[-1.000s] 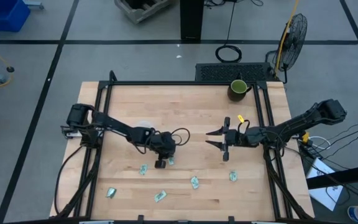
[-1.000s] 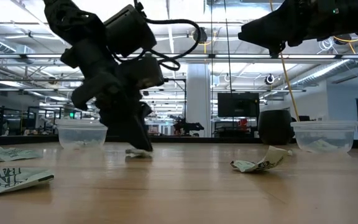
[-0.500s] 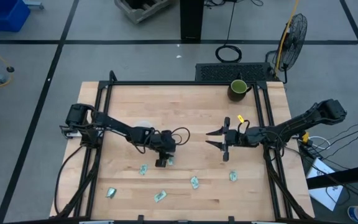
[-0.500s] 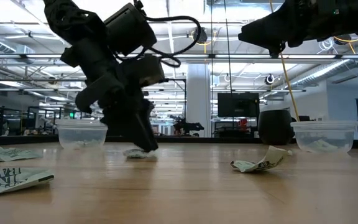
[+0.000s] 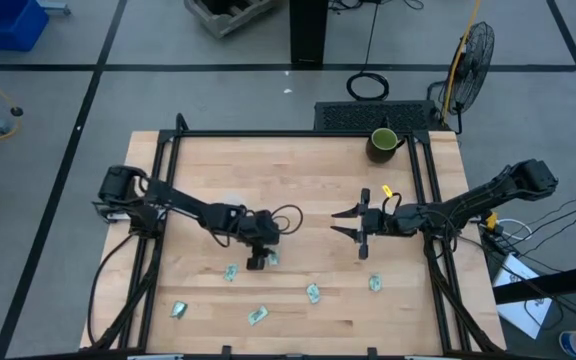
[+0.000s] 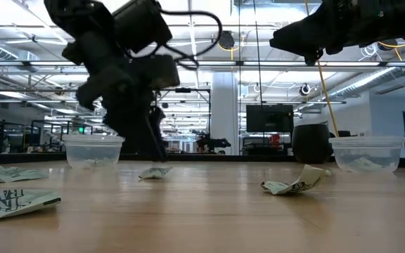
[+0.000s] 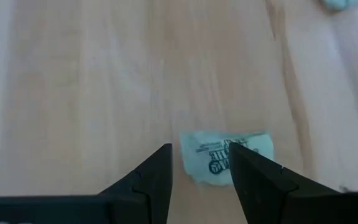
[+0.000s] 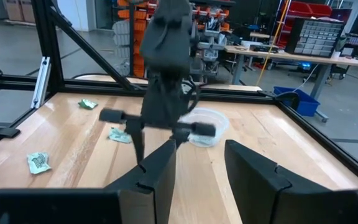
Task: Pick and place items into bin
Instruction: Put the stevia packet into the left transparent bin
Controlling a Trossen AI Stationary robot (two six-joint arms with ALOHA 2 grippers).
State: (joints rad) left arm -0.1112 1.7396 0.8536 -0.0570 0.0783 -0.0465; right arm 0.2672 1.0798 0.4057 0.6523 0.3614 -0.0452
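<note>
- My left tool (image 5: 258, 258) sits low over the wooden surface (image 5: 298, 170), a little left of its centre, fingers pointing down.
- Through the left wrist camera I see its two dark fingers (image 7: 151, 180) spread a moderate way apart with a pale green-and-white packet (image 7: 227, 157) lying flat on the wood between the tips; whether either tip touches it I cannot tell, and it is not gripped.
- From the low camera that same packet (image 6: 154, 172) lies on the surface just beside the tool's tips (image 6: 150, 140).
- My right tool (image 5: 351, 224) hangs above the surface right of centre, fingers partly open and holding nothing; it points toward the left arm.
- Other packets lie along the near part of the surface: one (image 5: 230, 272) just left of the left tool, one (image 5: 179, 309) at the near left, one (image 5: 258, 316) near the front edge, one (image 5: 313, 293) near the middle, and one (image 5: 375, 283) below the right tool.
- A clear plastic bin (image 8: 204, 124) stands on the surface beyond the left arm as the right wrist camera sees it; the low camera shows it (image 6: 92, 150) at the left and a second clear bin (image 6: 366, 153) at the right.
- A dark green mug (image 5: 382, 143) stands at the far right corner of the surface, well apart from both tools.
</note>
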